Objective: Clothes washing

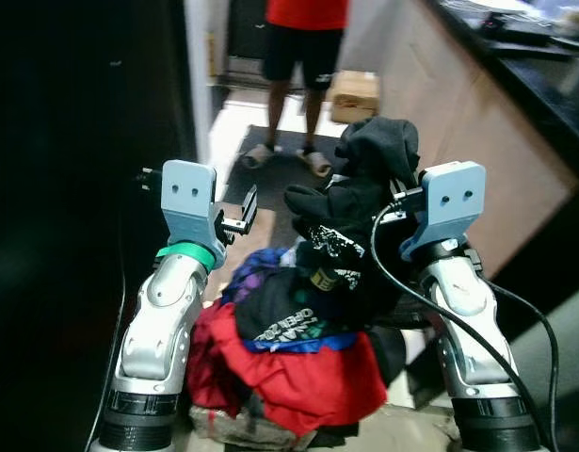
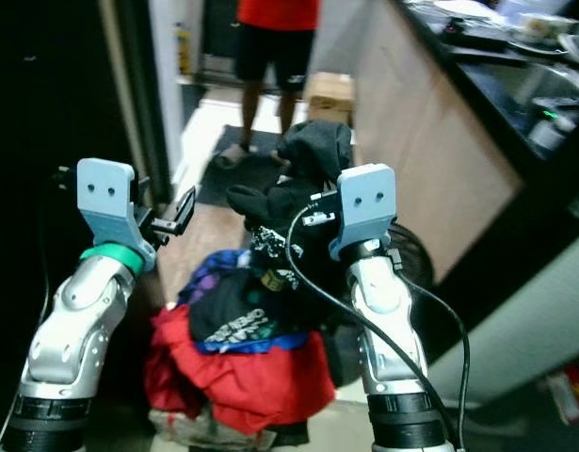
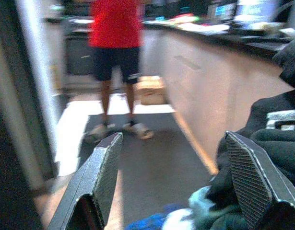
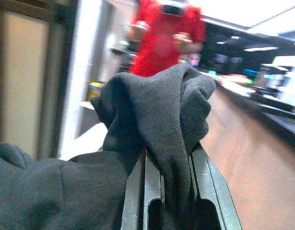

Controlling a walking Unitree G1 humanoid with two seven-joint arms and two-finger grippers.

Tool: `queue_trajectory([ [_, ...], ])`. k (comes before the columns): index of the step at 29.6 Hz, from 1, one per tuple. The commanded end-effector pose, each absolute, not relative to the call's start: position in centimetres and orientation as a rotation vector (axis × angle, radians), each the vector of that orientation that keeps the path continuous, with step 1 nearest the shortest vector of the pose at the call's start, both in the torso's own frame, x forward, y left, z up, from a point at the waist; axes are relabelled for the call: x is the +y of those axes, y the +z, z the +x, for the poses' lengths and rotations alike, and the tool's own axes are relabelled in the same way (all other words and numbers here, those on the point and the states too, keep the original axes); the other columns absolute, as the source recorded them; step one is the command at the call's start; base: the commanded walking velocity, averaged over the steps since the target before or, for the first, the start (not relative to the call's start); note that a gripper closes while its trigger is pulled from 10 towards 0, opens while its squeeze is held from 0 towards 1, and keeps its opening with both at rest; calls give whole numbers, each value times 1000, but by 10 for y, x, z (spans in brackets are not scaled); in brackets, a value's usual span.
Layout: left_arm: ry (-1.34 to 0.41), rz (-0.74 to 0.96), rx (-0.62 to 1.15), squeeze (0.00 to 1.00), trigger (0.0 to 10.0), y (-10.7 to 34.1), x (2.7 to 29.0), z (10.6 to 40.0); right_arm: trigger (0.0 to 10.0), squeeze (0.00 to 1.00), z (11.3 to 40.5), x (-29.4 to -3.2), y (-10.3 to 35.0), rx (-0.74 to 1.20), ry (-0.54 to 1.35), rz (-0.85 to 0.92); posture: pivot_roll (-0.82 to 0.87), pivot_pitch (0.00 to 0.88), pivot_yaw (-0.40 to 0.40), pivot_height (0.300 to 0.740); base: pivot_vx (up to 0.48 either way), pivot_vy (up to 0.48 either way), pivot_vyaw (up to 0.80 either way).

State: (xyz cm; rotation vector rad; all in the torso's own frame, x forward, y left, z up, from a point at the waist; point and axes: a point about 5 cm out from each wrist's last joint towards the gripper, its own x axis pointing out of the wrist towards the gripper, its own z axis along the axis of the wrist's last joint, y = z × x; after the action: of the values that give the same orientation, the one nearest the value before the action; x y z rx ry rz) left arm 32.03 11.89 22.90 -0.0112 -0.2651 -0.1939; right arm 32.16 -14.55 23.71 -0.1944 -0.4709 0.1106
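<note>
The right gripper (image 4: 169,191) is clamped on a dark grey garment (image 1: 378,151), lifting it at 2 o'clock above the laundry pile (image 1: 289,348). The left gripper (image 3: 178,184), at 9 o'clock, stands spread and empty. This looks like the gathering step; next comes carrying the garment to the washer.

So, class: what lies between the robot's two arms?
A clothes pile, red and black, with the right gripper lifting a dark garment above it, seen in both eye views.
</note>
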Motion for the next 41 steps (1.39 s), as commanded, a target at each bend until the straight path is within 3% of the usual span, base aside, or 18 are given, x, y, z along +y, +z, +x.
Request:
queue_trajectory([
  [1,-202,-16,-258,0,10000,230,116,319,10000,0,321,-149,239,-488,94,-187,78,0,-37,740,0,0,-800],
  [24,-190,16,-285,0,10000,246,120,321,10000,0,323,-150,242,-486,65,-98,86,6,-18,740,0,0,-800],
  [26,-168,37,-304,0,10000,253,130,325,10000,0,324,-153,253,-512,47,15,91,9,-8,740,0,0,-800],
  [29,-168,37,-304,0,10000,253,130,325,10000,0,324,-153,253,-512,47,15,91,9,-8,740,0,0,-800],
  [32,-135,50,-348,0,10000,269,141,330,10000,0,323,-152,283,-611,58,156,95,8,-4,740,0,0,-800],
  [41,-117,54,-378,0,10000,281,147,333,10000,0,319,-146,306,-695,96,214,98,5,-5,740,0,0,-800],
])
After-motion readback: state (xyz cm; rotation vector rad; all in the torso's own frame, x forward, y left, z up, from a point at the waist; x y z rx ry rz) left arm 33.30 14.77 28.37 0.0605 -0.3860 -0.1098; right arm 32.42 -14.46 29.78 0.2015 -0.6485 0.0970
